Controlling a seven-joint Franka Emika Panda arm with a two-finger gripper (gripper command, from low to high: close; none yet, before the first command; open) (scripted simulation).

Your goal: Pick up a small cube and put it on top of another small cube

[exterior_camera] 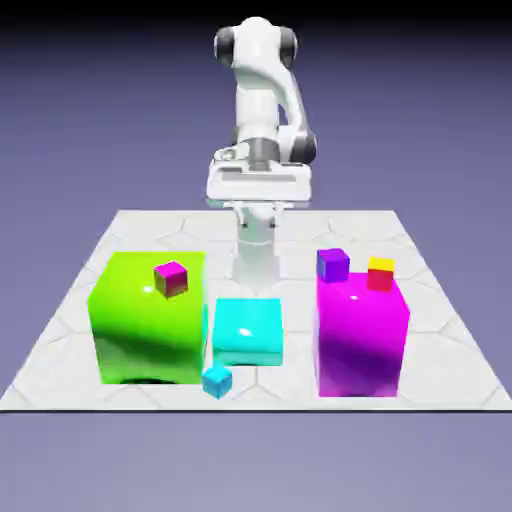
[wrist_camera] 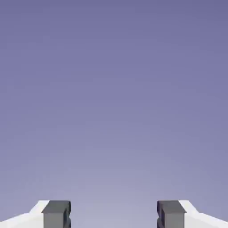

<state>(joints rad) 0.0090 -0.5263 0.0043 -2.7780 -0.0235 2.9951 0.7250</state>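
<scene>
Small cyan cube (exterior_camera: 217,381): glossy, tiny, on the pale table (exterior_camera: 455,385) before the larger cyan block (exterior_camera: 248,332)
Gripper (wrist_camera: 114,214): fingers spread wide apart, gripping nothing

The pale table (exterior_camera: 450,385) carries a big green block (exterior_camera: 150,320) toward its left edge in the exterior view, a magenta block (exterior_camera: 360,335) toward its right, a cyan block (exterior_camera: 248,332) between, and a small cyan cube (exterior_camera: 217,381) near its front edge.

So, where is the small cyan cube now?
In the exterior view, the small cyan cube sits on the table, between the green block and the magenta block.
</scene>
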